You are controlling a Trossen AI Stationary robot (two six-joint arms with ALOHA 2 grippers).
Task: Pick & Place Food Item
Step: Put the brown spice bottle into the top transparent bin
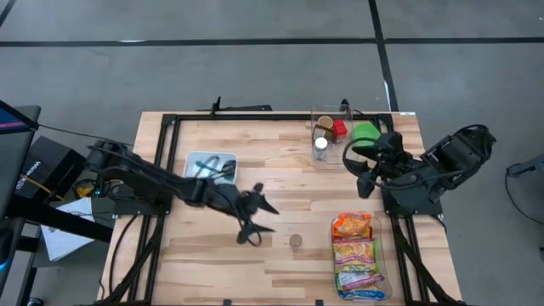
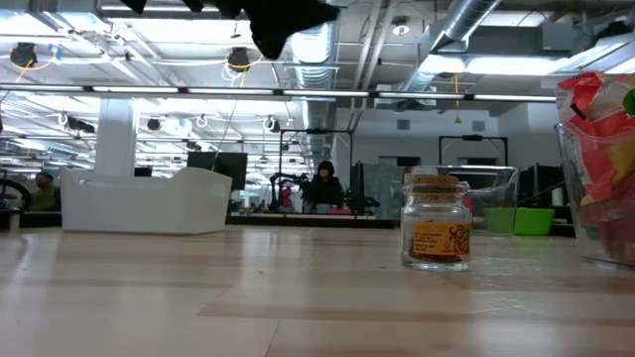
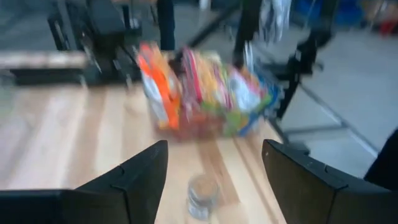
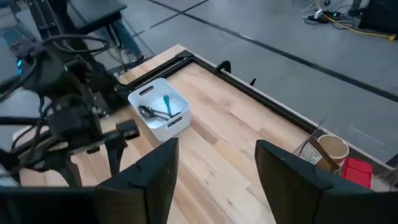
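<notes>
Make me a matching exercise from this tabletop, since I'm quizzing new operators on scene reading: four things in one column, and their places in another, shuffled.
Things:
1. small jar
2. white bin
3. snack packets
4. green bowl

Places:
A. in a clear container at the table's near right
B. on bare wood, just ahead of the open left gripper
C. far right of the table, next to the right gripper
D. left part of the table, holding utensils

Pairs: 1-B, 2-D, 3-A, 4-C
</notes>
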